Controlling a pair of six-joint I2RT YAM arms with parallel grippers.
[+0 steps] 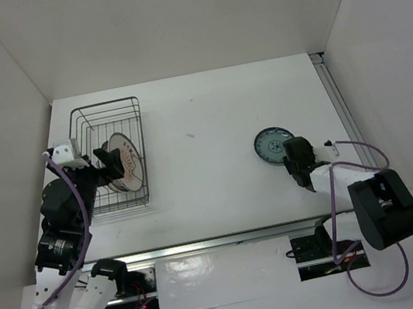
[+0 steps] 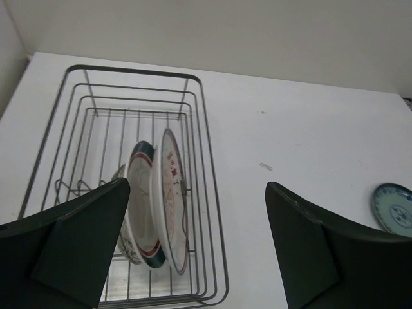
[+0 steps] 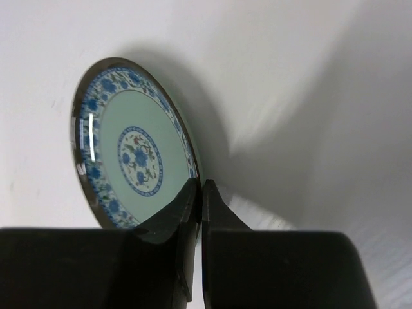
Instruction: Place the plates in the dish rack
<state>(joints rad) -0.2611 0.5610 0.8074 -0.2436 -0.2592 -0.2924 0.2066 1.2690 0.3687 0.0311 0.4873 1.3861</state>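
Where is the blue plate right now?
In the top view the blue plate is on the right side of the table, far from the dish rack. The right gripper is pinching its rim.

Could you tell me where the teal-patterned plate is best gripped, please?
Pinch the thin rim of the teal-patterned plate on the edge facing the right gripper, coming from the near right; the shallow dish offers nothing else to close on.
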